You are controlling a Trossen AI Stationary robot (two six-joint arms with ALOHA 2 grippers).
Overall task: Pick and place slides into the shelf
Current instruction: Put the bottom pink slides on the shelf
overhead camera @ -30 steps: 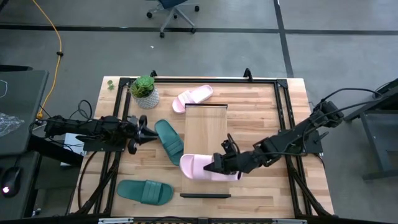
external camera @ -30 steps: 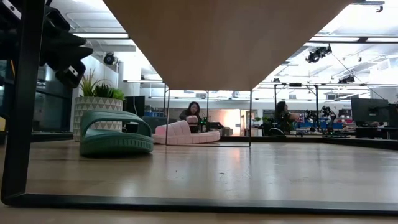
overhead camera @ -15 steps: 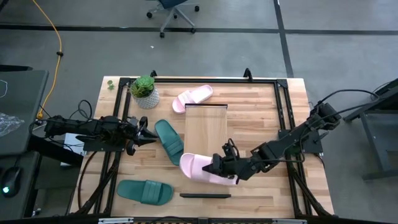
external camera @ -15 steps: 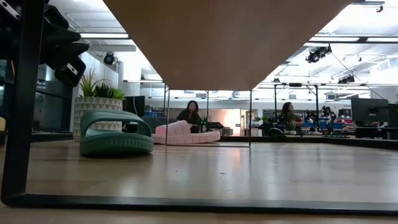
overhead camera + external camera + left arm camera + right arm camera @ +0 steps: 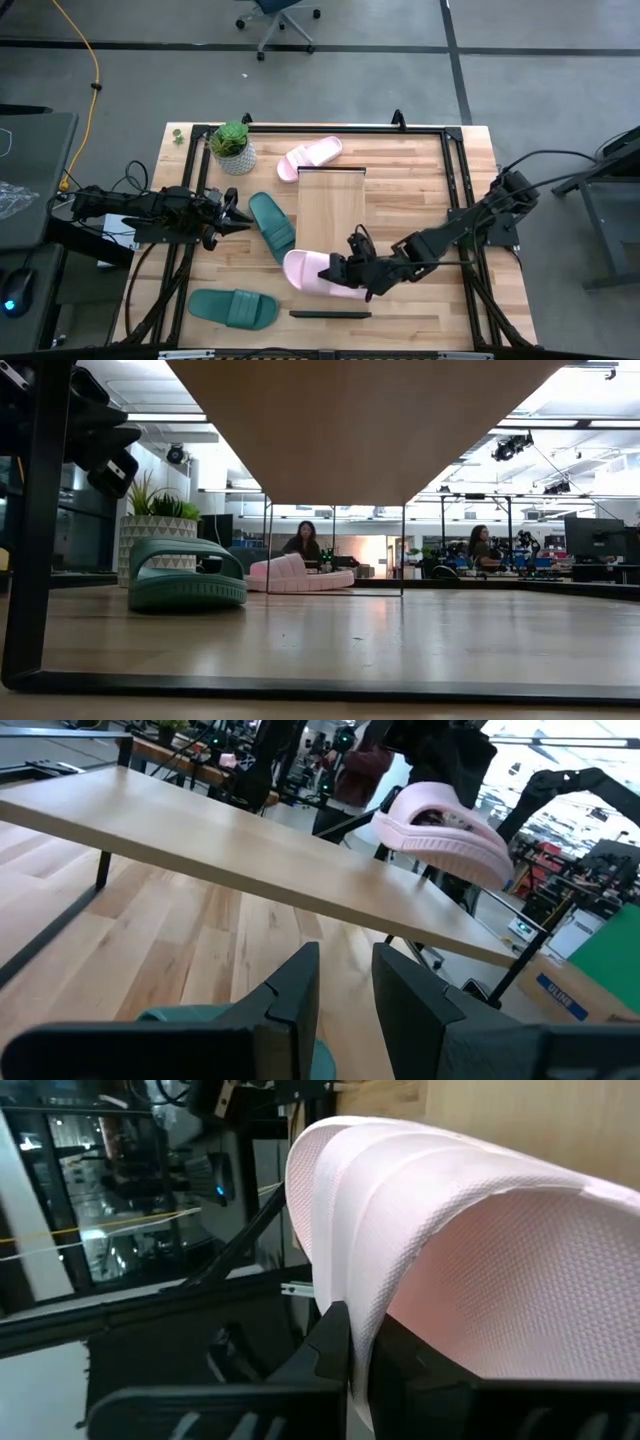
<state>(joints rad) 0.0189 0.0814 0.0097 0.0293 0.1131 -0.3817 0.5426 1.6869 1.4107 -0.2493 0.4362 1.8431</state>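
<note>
Right now the right gripper is clamped on a pink slide, pinching its strap edge, as the right wrist view shows the ribbed strap filling the frame above the fingers. The slide is held in the air above the near end of the shelf, across it with its toe end hanging past the shelf's left edge. From the left wrist view the same pink slide appears held up clear of the board, not yet lying flat.

To finish this step well, I would bring the slide further right so that the whole sole rests on the board, square it across the shelf close to the near end to leave room for three more, lower it until it lies flat, and only then let go. Releasing while it overhangs risks it tipping off.

The left gripper waits at the left of the table, fingers a little apart and holding nothing, its tips just beside a teal slide. Another teal slide lies near the front left, and the second pink slide lies beyond the shelf's far end, next to a potted plant.
</note>
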